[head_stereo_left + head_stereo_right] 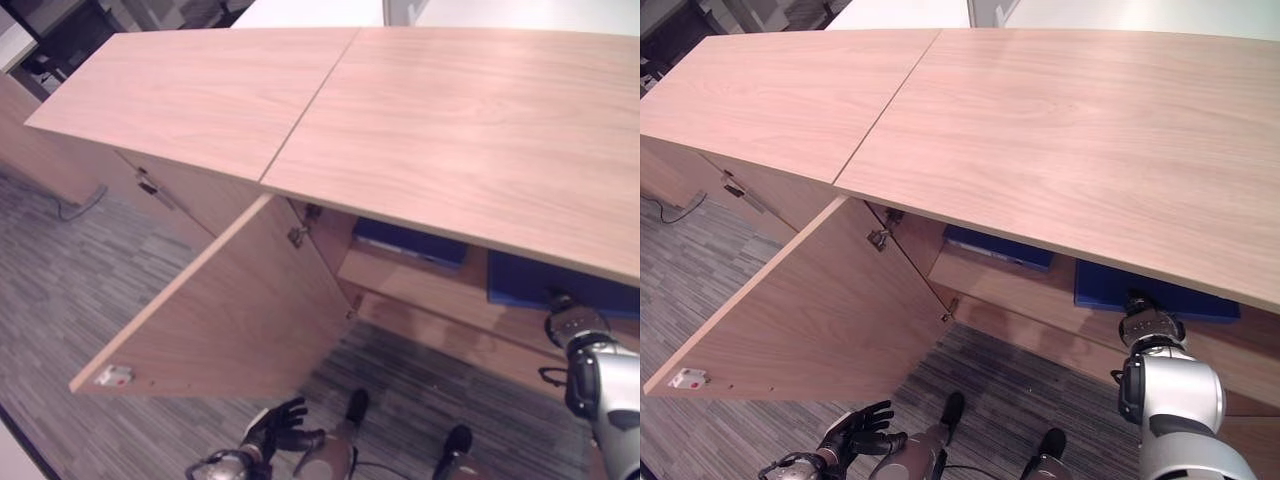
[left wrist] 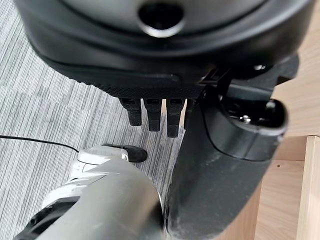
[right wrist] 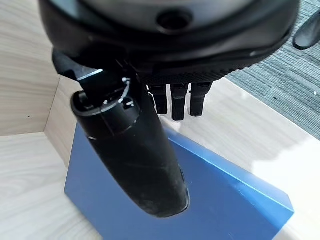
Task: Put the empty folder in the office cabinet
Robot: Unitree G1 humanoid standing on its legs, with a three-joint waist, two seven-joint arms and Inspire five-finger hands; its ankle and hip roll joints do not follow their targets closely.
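From the head, the cabinet door (image 1: 230, 310) stands swung open, giving access; the left hand (image 1: 275, 425) hangs relaxed, holding nothing. The right wrist view shows the right hand (image 3: 150, 90), fingers straight, above the blue folder (image 3: 225, 200) lying flat on the shelf (image 3: 260, 130).

You see a light brown wooden cabinet (image 1: 450, 120) with thin wavy wood lines on its top. Its open door (image 1: 240, 310) is the same light brown, with a small white tag (image 1: 114, 376) that has a red dot near its corner. Inside, on the shelf, lies a bright blue folder (image 3: 200, 200). Another dark blue thing (image 1: 998, 247) lies further along the shelf. The floor (image 1: 70, 290) is grey carpet with thin light and dark stripes. Your left hand (image 1: 272, 428) is black, and your right hand (image 3: 150, 150) is black too.
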